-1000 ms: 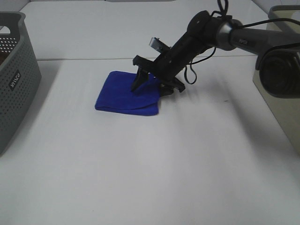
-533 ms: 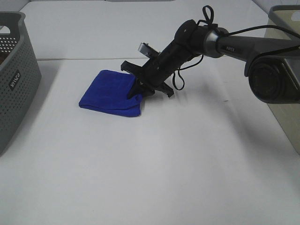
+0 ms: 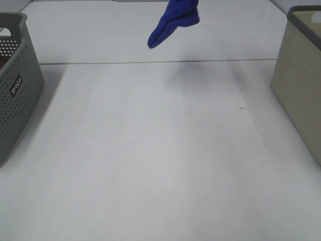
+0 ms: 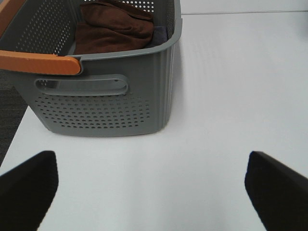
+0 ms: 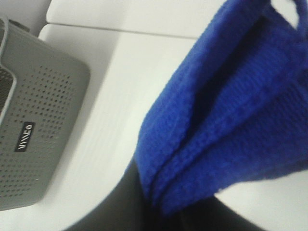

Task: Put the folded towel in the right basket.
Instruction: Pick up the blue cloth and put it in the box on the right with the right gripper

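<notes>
Hanging blue towel [image 3: 175, 20], high above table [image 3: 150, 150]

White table [image 3: 160, 165]: grey basket [image 3: 15, 90] left, beige basket [image 3: 300, 85] right.

The left end effector [image 4: 153, 190] has plain black fingers [image 4: 30, 185] with blunt, angled tips.

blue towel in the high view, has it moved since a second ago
Yes. The blue towel has risen off the table and shifted right, farther from the grey basket, toward the beige basket.
</notes>
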You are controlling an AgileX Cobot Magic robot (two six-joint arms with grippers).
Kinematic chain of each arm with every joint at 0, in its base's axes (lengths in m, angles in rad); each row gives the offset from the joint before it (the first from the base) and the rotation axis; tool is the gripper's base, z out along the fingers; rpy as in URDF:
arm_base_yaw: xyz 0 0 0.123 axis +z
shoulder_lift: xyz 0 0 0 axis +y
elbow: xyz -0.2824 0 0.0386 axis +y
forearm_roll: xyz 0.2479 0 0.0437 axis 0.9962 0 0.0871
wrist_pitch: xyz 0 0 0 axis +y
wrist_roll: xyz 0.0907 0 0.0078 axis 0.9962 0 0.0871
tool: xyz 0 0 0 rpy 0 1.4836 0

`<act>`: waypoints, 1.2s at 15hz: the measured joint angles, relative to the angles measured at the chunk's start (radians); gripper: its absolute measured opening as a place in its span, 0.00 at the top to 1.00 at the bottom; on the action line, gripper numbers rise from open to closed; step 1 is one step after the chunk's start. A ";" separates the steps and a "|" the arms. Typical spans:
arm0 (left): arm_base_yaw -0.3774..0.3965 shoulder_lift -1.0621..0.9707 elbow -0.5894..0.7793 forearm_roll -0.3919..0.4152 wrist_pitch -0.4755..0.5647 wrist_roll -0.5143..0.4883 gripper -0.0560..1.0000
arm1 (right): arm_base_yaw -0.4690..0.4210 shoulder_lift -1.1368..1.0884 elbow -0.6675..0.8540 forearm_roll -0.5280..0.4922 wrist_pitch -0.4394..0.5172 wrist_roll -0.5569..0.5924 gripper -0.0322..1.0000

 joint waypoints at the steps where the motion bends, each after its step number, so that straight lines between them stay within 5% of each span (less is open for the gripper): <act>1: 0.000 0.000 0.000 0.000 0.000 0.000 0.02 | -0.018 -0.084 0.044 -0.096 0.001 0.000 0.88; 4: 0.000 0.000 0.000 0.000 0.000 0.000 0.02 | -0.151 -0.369 0.304 -0.292 0.004 -0.011 0.88; 8: 0.000 0.000 0.000 0.000 0.000 0.000 0.02 | -0.548 -0.567 0.540 -0.293 0.014 -0.056 0.88; 14: 0.000 0.000 0.000 0.000 0.000 0.000 0.02 | -0.623 -0.493 0.640 -0.314 0.018 -0.101 0.87; 16: 0.000 0.000 0.000 0.000 0.000 0.000 0.02 | -0.623 -0.471 0.643 -0.322 0.017 -0.095 0.63; 18: 0.000 0.000 0.000 0.000 0.000 0.000 0.02 | -0.623 -0.471 0.643 -0.337 0.017 -0.080 0.18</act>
